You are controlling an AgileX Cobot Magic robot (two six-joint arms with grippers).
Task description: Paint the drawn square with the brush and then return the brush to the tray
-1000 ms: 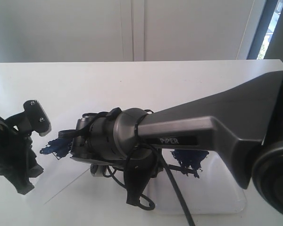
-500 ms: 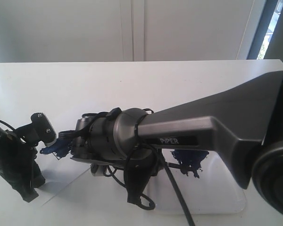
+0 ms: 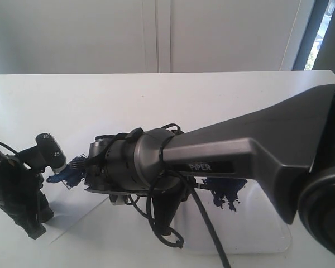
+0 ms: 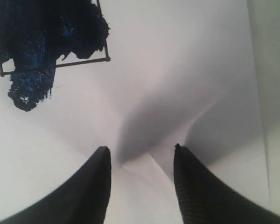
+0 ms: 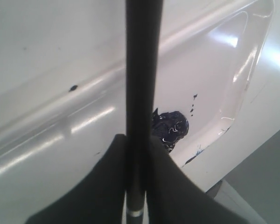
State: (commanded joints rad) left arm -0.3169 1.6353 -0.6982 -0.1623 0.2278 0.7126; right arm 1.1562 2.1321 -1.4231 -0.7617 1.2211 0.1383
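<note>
The brush (image 5: 142, 70) shows as a long black handle with a silver band, and my right gripper (image 5: 139, 140) is shut on it. It hangs over the glossy white tray (image 5: 242, 70), just beside the dark blue paint blotch (image 5: 170, 126). The bristles are out of view. In the exterior view the right arm (image 3: 212, 153) hides part of the brush; the tray (image 3: 257, 237) lies under it. The drawn square (image 4: 60, 46), largely smeared with dark blue paint, sits on the paper (image 4: 177, 70). My left gripper (image 4: 141, 151) is open and empty over the paper, a short way from the square (image 3: 67, 176).
The white paper sheet (image 3: 89, 220) lies on a white table (image 3: 156, 100), left of the tray. The left arm (image 3: 22, 195) stands at the table's left front. Paint spills past the square's outline (image 4: 28, 93). Cables hang under the right wrist (image 3: 162, 223).
The left arm shifted a little, then held still. The right wrist shifted slightly toward the tray, still shut on the brush.
</note>
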